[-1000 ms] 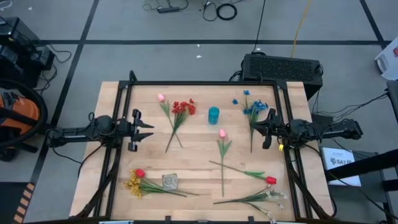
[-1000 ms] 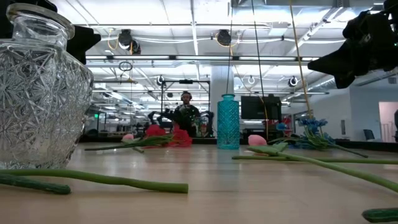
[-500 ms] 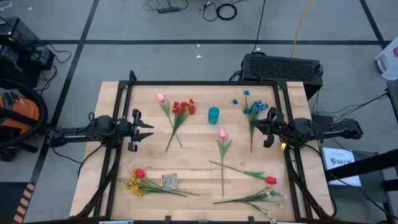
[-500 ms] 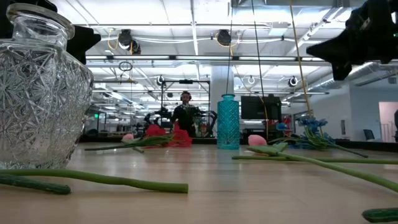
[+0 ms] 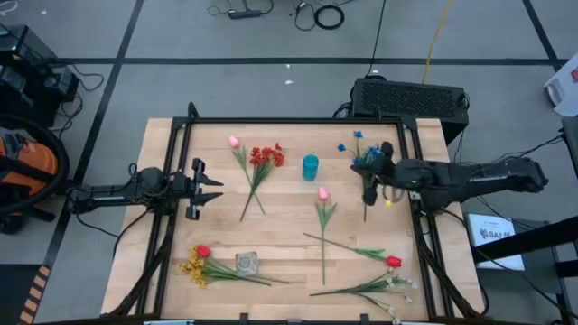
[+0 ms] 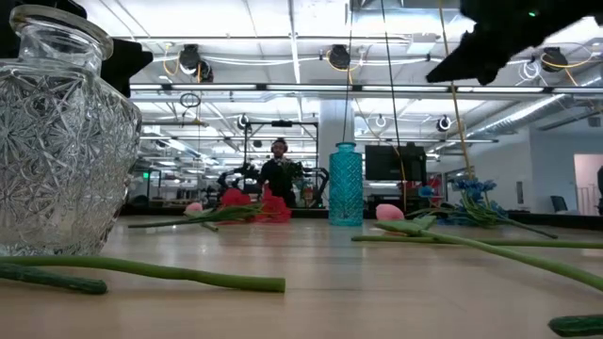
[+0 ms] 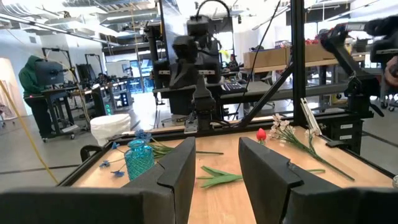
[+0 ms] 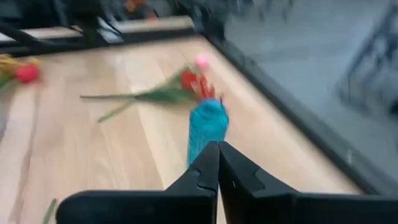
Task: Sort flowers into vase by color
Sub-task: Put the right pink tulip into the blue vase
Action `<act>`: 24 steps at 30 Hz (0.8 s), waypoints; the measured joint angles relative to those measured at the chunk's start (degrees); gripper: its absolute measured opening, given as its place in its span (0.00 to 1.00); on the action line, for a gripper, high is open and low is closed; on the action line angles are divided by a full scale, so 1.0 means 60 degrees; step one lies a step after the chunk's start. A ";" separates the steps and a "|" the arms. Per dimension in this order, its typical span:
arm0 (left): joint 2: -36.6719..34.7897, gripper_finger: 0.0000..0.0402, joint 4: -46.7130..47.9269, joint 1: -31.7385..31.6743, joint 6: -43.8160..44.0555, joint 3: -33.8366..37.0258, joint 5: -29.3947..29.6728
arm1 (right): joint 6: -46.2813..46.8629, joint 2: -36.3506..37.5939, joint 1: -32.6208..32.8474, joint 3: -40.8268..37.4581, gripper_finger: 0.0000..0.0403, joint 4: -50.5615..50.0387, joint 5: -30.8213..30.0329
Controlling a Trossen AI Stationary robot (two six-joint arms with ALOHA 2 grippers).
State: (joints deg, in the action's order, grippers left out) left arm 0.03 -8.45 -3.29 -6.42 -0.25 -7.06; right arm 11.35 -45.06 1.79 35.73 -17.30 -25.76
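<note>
We judge the blue sprays (image 5: 364, 155) light and floppy, best pinched mid-stem; right gripper (image 5: 368, 174) above them, fingers (image 8: 205, 171) closed, empty; left gripper (image 5: 213, 189) part-open, empty.

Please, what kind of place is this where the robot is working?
Probably a robotics lab in a large, open industrial hall. The wooden table stands on a grey floor marked with black tape lines, cables lie loose on it, and a person works at benches beyond.
</note>
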 joint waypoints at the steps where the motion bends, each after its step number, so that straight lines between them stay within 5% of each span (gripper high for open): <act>1: 0.0000 0.33 0.0004 0.0000 0.0000 -0.0001 0.0002 | 0.0582 -0.0378 -0.0063 0.0396 0.00 -0.0425 0.0021; 15: 0.0000 0.33 0.0003 0.0000 0.0000 -0.0002 0.0002 | 0.6546 -0.4998 -0.0140 0.4423 0.00 -0.4698 0.0195; 24: 0.0000 0.33 0.0004 0.0000 0.0000 -0.0001 -0.0001 | 0.8652 -0.7135 -0.0387 0.4895 0.06 -0.4897 0.2001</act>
State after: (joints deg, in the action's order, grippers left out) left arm 0.03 -8.43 -3.29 -6.42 -0.26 -7.07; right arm 63.26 -87.87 -0.54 65.10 -46.68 -13.75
